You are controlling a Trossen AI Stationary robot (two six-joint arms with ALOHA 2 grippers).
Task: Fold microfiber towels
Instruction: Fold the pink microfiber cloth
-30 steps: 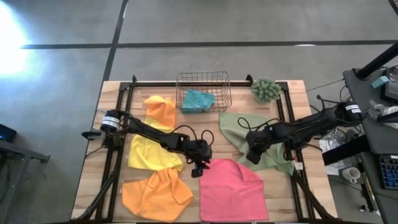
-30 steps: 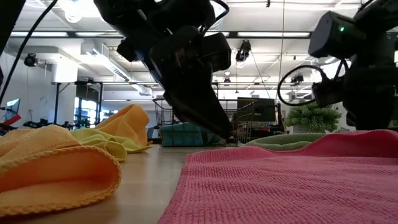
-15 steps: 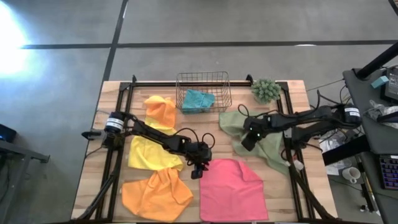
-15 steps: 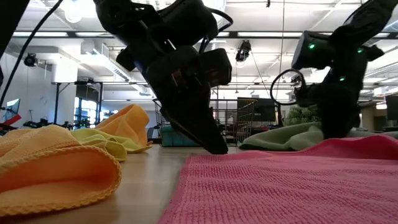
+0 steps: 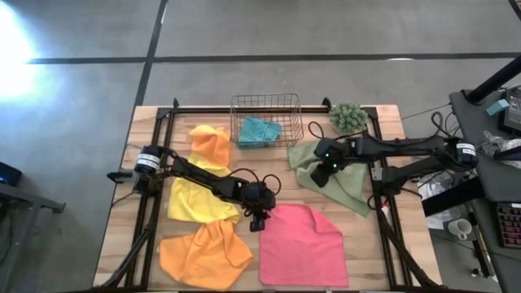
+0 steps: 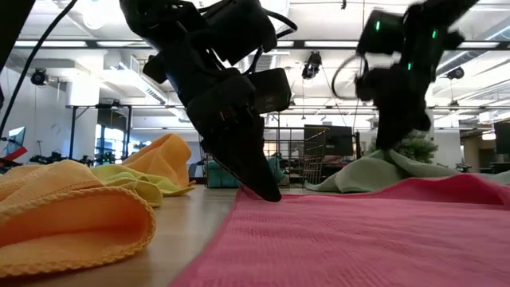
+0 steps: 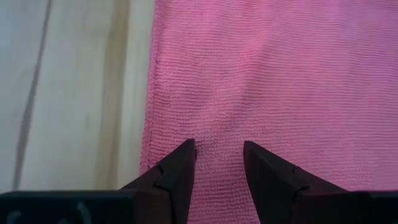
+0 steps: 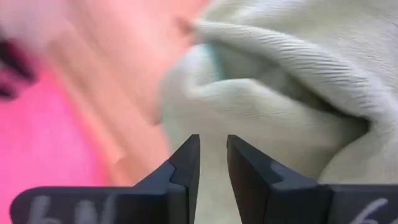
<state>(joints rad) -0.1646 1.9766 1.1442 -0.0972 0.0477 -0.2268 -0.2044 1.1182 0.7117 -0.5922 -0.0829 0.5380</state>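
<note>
We're in a big open lab/workshop hall: polished concrete floor (image 5: 81, 122) w/ dark seam lines, exposed ceiling ducts (image 6: 151, 80) & strip lights, monitors (image 6: 328, 137) at far wall, wooden table (image 5: 122, 220) on a frame, cluttered desk (image 5: 496, 187) at right.

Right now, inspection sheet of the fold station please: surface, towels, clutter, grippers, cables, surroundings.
Surface: wooden table with a black frame along its edges.
Job's things: pink towel spread flat at the front; olive green towel rumpled on the right; yellow towel and two orange towels crumpled on the left; teal towel inside the wire basket.
Clutter: small green spiky plant at the back right corner.
Grippers: left gripper open, fingers down at the pink towel's left edge; right gripper over the olive green towel, fingers slightly apart, grip not clear.
Cables: black cable loops on the left arm.
Surroundings: concrete floor; equipment desk to the right.
</note>
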